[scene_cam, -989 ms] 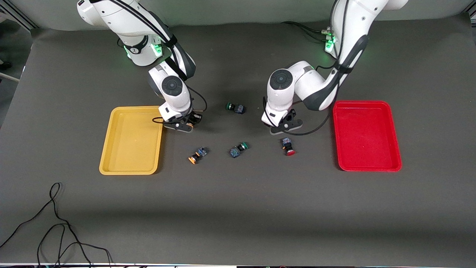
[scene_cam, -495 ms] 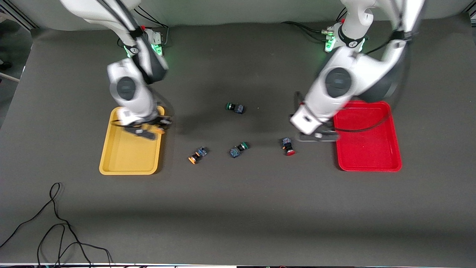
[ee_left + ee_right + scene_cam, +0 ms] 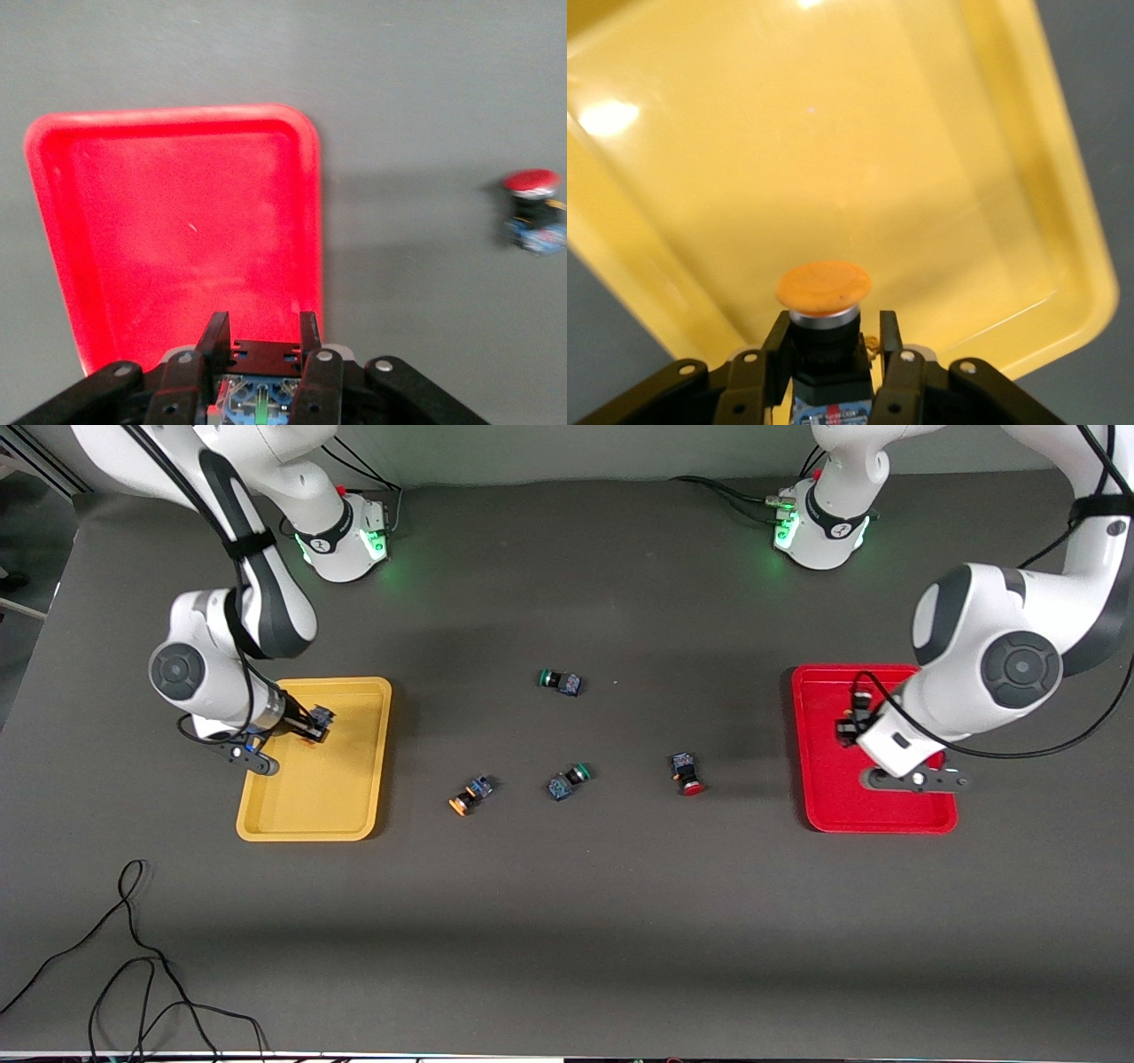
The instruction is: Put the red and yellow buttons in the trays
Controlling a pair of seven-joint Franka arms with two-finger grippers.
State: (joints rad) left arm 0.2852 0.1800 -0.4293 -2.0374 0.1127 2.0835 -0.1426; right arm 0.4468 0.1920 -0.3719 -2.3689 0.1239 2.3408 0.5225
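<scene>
1. The yellow tray (image 3: 354, 815) has a bare floor under the right claw (image 3: 312, 726).
2. The red tray (image 3: 828, 797) has a bare floor under the left claw (image 3: 852, 722).
3. Four buttons (image 3: 564, 781) dot the mid desk (image 3: 567, 939), well apart.
4. Loose cable (image 3: 133, 974) lies at a near corner.

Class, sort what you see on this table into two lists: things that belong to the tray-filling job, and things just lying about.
Job: yellow tray, red tray, orange-capped button in right gripper, button in left gripper, loose orange button, loose red button.

Lying about: two green-capped buttons, black cable.
</scene>
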